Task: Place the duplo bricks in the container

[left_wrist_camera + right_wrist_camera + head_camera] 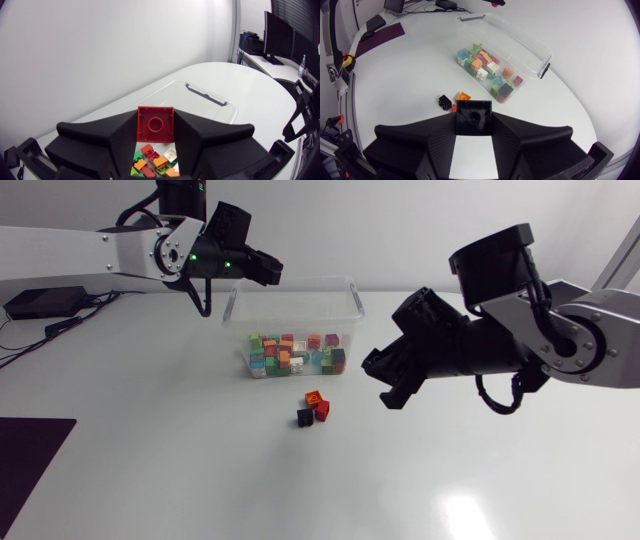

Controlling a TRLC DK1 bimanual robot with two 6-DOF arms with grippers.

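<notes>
Our left gripper (155,123) clamps a red brick (155,125) over the container (300,305); our right gripper (473,119), beside it, grips a black brick (473,116).

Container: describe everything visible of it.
The container is a clear plastic rectangular tub, lidless, with a dark handle clip at each short end. It stands upright on the white table. Mixed-colour duplo bricks lie spread over most of its floor. Nothing else touches it.
</notes>
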